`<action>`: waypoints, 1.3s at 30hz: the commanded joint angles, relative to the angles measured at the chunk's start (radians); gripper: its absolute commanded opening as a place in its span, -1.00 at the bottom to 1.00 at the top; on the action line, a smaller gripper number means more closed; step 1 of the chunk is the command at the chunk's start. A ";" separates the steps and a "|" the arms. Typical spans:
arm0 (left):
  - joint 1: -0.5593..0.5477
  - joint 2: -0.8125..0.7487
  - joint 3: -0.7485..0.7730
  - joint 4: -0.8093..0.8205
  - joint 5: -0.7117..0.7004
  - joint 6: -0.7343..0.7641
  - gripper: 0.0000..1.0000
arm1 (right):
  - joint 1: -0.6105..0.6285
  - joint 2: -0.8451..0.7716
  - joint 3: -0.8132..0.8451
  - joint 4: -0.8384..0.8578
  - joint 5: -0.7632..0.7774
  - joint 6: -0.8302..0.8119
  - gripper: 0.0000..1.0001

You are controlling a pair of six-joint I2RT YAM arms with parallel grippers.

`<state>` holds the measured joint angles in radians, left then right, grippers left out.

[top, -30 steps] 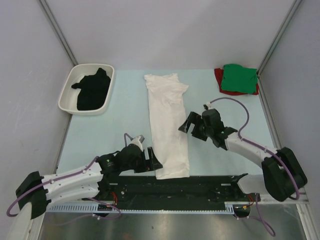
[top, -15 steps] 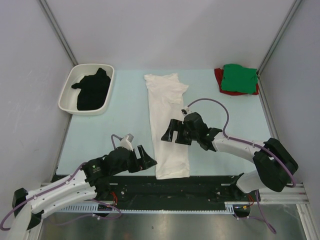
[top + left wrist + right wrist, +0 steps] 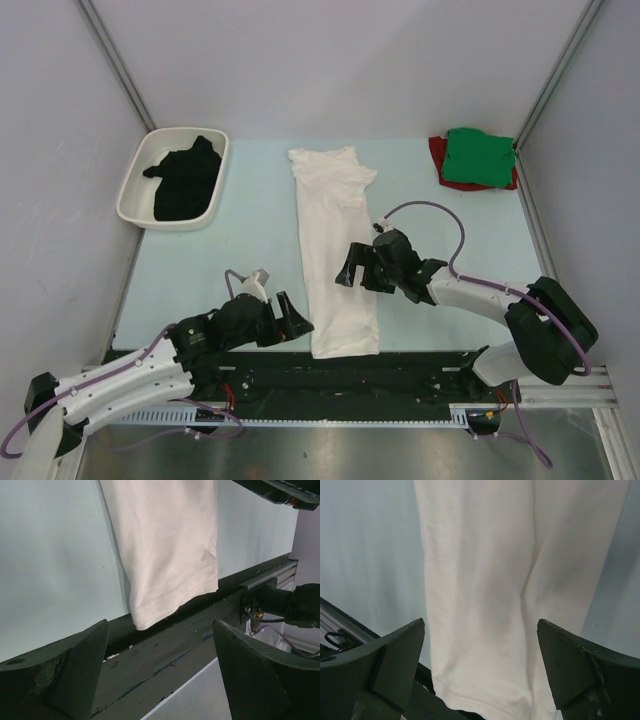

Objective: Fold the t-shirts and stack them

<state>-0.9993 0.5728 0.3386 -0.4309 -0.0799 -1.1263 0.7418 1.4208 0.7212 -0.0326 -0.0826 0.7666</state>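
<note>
White t-shirt (image 3: 330,200) lies as a long strip down the middle of the bench (image 3: 230,250), hem draped over the black rail (image 3: 400,365) at 6 o'clock. Left jaws and right jaws are both spread wide, holding nothing. Risk imo: pinching only the top layer at that overhanging hem, so the lengthwise fold flops open.

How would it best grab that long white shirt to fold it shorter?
Probably the near hem, at its two corners, coming in from either side: the white shirt lies flat as a long strip, and that hem pokes past the mat.
</note>
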 commanded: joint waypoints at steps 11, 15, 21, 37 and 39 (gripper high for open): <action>-0.002 0.050 -0.013 0.067 -0.003 -0.010 0.81 | 0.048 -0.028 -0.081 0.049 -0.011 0.013 0.99; -0.002 0.059 -0.018 0.081 0.005 -0.012 0.81 | 0.079 -0.068 -0.112 0.036 -0.008 0.023 0.99; -0.004 0.067 -0.024 0.106 0.014 -0.015 0.81 | 0.126 -0.149 -0.138 -0.013 0.020 0.042 0.99; -0.004 0.021 -0.041 0.095 0.017 -0.030 0.81 | 0.278 -0.195 -0.285 0.060 0.072 0.163 0.99; -0.004 0.006 -0.047 0.084 0.014 -0.033 0.81 | 0.291 -0.203 -0.304 0.063 0.083 0.181 0.99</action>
<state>-0.9993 0.6086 0.3061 -0.3462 -0.0639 -1.1339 1.0019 1.2312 0.4610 0.0051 -0.0303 0.8906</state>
